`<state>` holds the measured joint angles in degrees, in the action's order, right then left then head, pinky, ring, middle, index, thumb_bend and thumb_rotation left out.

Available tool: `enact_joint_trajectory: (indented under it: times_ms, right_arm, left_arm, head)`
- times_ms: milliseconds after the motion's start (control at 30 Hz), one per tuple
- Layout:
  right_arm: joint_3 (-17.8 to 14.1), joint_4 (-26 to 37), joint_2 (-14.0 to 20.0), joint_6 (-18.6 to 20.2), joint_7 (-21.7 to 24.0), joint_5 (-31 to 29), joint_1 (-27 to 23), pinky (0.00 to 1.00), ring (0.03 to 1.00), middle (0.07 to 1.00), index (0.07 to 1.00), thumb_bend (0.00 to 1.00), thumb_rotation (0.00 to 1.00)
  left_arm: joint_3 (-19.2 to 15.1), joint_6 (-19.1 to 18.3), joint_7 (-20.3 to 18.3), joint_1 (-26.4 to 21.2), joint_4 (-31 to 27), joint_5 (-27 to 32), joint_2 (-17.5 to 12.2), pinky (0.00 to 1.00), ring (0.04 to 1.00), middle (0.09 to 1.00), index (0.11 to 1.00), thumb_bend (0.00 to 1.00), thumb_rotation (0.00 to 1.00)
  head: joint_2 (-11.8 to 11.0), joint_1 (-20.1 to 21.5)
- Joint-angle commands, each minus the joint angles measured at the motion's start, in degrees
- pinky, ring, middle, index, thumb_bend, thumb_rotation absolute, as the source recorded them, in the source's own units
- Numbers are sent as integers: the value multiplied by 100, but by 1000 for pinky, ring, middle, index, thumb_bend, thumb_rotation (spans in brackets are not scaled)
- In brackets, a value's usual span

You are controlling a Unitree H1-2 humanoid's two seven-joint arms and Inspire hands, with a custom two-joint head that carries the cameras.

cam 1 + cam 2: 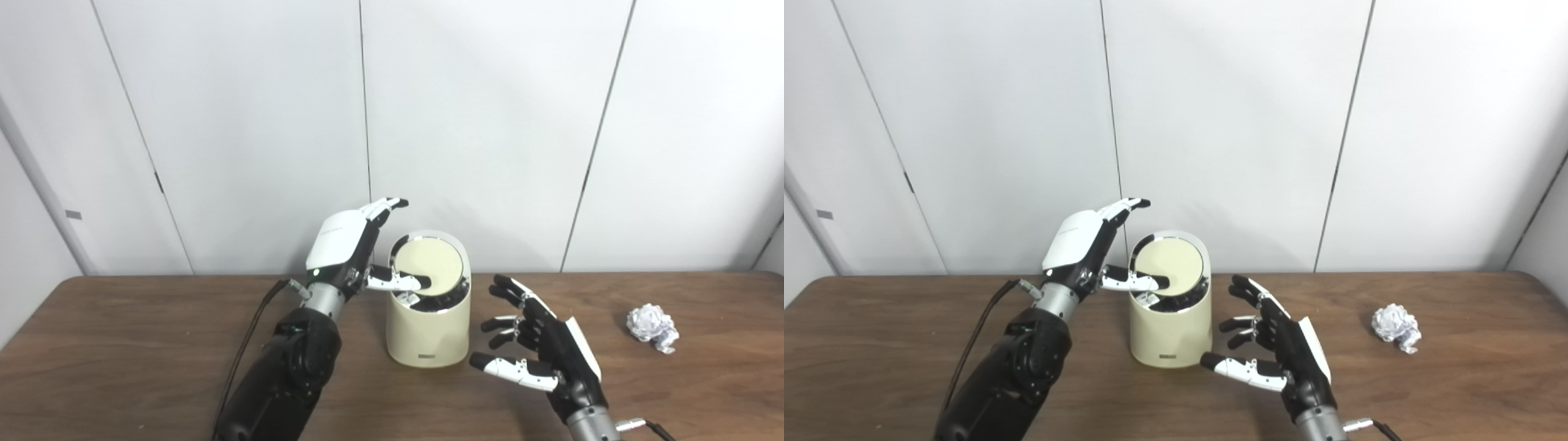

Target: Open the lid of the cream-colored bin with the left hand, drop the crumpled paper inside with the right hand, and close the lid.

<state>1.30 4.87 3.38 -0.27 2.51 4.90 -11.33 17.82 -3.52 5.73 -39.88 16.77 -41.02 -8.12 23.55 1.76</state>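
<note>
A cream-colored bin (pixel 429 327) stands on the wooden table at the centre. Its round lid (pixel 429 264) is closed, with a dark, shiny rim around it. My left hand (pixel 349 251) is at the bin's left side, fingers spread above and behind the rim, thumb resting on the lid's near left part. My right hand (pixel 539 346) is open and empty just right of the bin, palm facing it. A crumpled white paper ball (pixel 652 326) lies on the table far to the right, apart from both hands.
The wooden table (pixel 122 343) stretches across the view with a white panelled wall close behind it. A black cable (pixel 248 343) hangs along my left forearm.
</note>
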Motion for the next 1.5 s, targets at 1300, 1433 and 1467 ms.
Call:
enact_joint_trajectory:
  times_ms: [1300, 1433, 1467]
  right_arm:
    - [6, 538, 47, 161, 17, 12, -153, 468, 607, 839, 843, 718, 304]
    - [11, 544, 64, 150, -12, 81, -155, 468, 606, 835, 843, 743, 341]
    - [4, 559, 61, 173, -6, 60, -152, 470, 607, 835, 843, 742, 340]
  left_arm:
    - [1833, -690, -1472, -634, 77, -2403, -523, 847, 947, 940, 933, 1000, 142]
    - [2000, -663, -1480, -631, 262, -2518, -585, 830, 936, 937, 931, 1000, 165]
    - [2022, -665, -1469, -621, 310, -2533, -588, 820, 930, 935, 928, 1000, 165]
  head:
    - [223, -63]
    - [236, -65]
    - [238, -72]
